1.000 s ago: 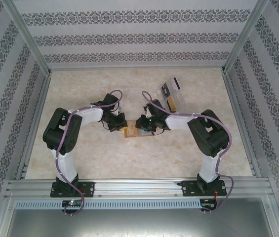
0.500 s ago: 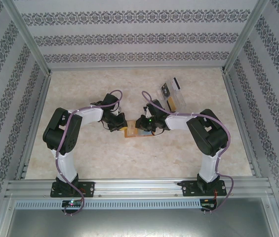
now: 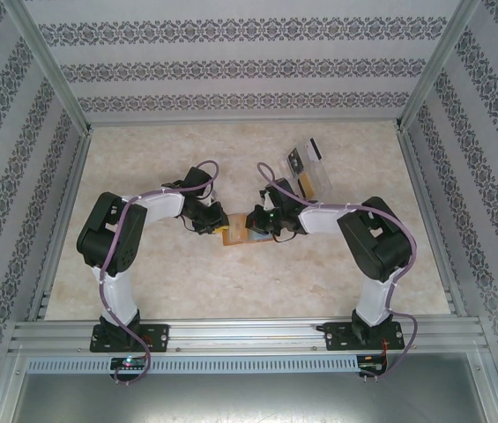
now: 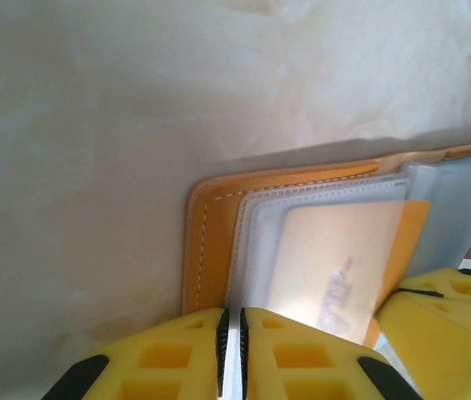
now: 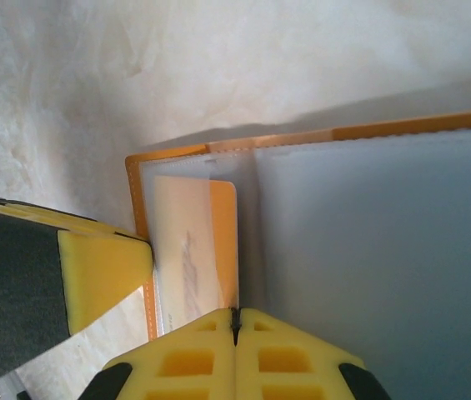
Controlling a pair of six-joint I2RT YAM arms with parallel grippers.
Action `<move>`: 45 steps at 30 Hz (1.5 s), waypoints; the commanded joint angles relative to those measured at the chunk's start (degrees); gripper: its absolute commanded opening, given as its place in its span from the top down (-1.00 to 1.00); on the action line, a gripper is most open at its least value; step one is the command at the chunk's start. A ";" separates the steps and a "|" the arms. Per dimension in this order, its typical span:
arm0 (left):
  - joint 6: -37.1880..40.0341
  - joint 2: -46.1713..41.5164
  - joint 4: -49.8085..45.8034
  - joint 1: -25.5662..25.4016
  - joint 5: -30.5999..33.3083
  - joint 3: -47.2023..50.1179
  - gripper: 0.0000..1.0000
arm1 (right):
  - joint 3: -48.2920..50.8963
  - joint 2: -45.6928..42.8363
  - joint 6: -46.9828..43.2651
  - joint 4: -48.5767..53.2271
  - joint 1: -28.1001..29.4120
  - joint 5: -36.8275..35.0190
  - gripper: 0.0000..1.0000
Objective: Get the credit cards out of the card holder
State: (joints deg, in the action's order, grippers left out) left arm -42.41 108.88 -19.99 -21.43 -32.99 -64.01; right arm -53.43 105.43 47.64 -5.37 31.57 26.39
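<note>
The orange card holder [image 3: 234, 234] lies open on the table between my two grippers. In the left wrist view its orange cover [image 4: 206, 242] frames clear pockets, and a yellow-orange credit card [image 4: 343, 258] shows through one. My left gripper [image 4: 232, 354] stands a slit apart, with the pale edge of a pocket sheet between its pads. My right gripper [image 5: 235, 333] is shut tight right at the bare edge of that credit card [image 5: 225, 242], which sticks partly out of its pocket. From above, the left gripper [image 3: 219, 226] and the right gripper [image 3: 247, 227] almost touch over the holder.
A clear plastic tray [image 3: 308, 167] with cards in it stands behind the right arm. Grey pocket pages [image 5: 377, 250] spread to the right of the card. The left gripper's yellow finger [image 5: 93, 267] sits close by. Metal rails edge the table.
My right gripper's jaws have closed at the card's edge, and the right arm has shifted slightly. The left jaws have parted a little. The holder has stayed in place.
</note>
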 commanded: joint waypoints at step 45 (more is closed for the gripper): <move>4.72 6.21 -3.39 -2.83 -0.94 -4.90 0.91 | -0.31 1.08 0.69 -4.82 -0.99 4.54 0.64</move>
State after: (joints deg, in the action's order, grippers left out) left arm -39.24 113.34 -20.32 -23.64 -36.23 -69.52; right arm -51.99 105.49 47.92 -8.45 29.87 29.50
